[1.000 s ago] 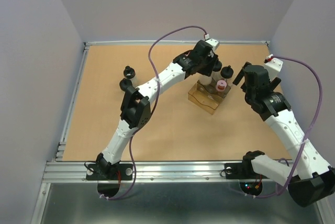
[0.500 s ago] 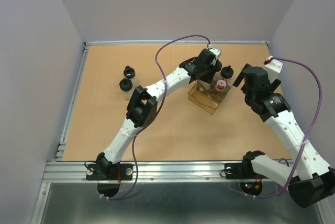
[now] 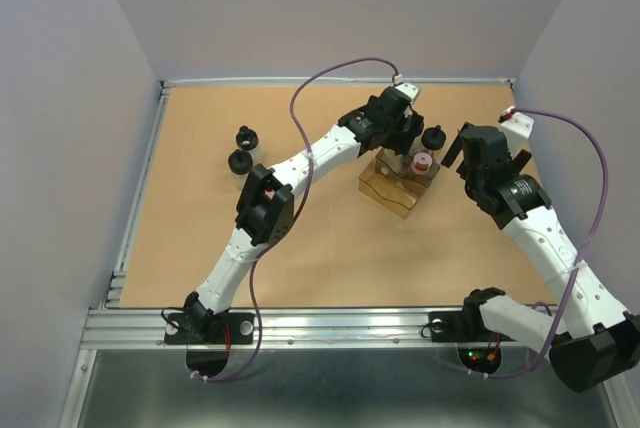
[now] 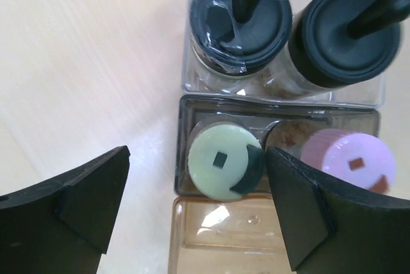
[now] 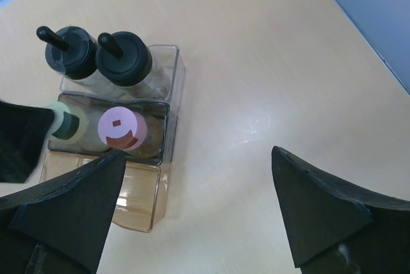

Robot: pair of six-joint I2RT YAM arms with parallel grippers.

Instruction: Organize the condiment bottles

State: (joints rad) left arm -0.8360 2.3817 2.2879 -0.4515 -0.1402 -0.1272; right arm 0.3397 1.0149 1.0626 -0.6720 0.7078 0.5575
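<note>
Four condiment bottles stand in a three-part organizer. Two black-capped bottles (image 4: 240, 15) (image 4: 346, 31) fill its clear far section. A yellow-green-capped bottle (image 4: 224, 162) and a pink-capped bottle (image 4: 348, 157) share the dark middle section. My left gripper (image 4: 198, 210) hangs open just above them, its fingers either side of the green cap without touching it. My right gripper (image 5: 192, 216) is open over bare table to the right of the organizer (image 5: 173, 82). Two more black-capped bottles (image 3: 245, 136) (image 3: 240, 161) stand at the far left.
The amber-tinted box (image 4: 224, 235) forms the organizer's near section and holds nothing. The left arm (image 3: 300, 163) stretches diagonally across the table's middle. Grey walls close in the table on three sides, and a metal rail (image 3: 330, 323) runs along the near edge.
My left gripper has gone from half open to fully open above the organizer. The right arm has barely moved.
</note>
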